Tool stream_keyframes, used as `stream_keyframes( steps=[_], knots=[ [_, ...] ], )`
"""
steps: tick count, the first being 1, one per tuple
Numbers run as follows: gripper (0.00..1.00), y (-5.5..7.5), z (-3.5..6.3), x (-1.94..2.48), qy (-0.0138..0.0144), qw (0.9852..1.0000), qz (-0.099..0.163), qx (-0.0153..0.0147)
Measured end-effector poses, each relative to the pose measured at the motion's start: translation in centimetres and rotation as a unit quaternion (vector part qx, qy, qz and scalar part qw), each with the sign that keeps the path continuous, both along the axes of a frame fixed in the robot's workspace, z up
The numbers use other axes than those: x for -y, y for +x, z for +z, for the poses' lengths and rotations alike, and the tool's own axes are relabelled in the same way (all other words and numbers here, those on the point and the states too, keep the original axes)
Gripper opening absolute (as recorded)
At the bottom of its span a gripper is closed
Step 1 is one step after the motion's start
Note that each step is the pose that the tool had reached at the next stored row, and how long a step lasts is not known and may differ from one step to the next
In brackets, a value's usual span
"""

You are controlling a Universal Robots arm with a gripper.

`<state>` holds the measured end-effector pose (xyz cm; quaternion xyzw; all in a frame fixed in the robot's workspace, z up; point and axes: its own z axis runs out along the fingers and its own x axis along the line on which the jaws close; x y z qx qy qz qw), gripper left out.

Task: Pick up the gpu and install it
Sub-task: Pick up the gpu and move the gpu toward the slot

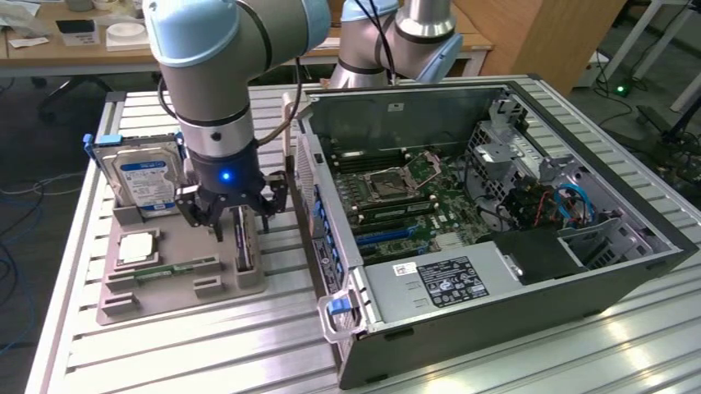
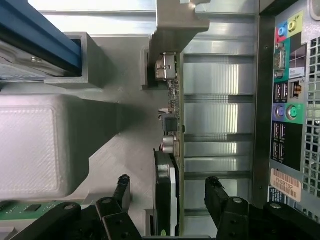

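One gpu (image 1: 243, 245) stands on its long edge in a slot of the grey holder (image 1: 164, 297) on the surface (image 1: 197, 353), beside the one open computer case (image 1: 493, 328). Its long axis runs along the case's rear panel, with the bracket end toward the one hard drive (image 1: 140, 176). The pincer (image 1: 241, 220) hangs over the gpu, fingers apart, one on each side. One memory stick (image 1: 176, 269) lies in the holder.

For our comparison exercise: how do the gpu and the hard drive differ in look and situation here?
The hard drive is a thick silver box with a blue label; the gpu is a thin dark card. The open gripper straddles the gpu; the hard drive stands apart, untouched. Both stand on edge in the grey holder.
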<state>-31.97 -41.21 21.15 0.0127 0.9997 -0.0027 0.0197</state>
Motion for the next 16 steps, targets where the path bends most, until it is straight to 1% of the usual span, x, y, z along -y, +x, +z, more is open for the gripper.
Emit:
stream_keyframes(
  steps=[10,12,13,15,16],
  knots=[
    [0.69,0.0,0.0,0.0,-0.0002,1.0,0.0,-0.0001],
    [0.57,0.0,0.0,0.0,-0.0002,1.0,0.0,-0.0001],
    [0.57,0.0,0.0,0.0,-0.0002,1.0,0.0,-0.0001],
    [0.45,0.0,0.0,0.0,-0.0002,1.0,0.0,-0.0001],
    [0.45,-0.01,0.0,0.0,-0.0002,1.0,0.0,-0.0001]
  ],
)
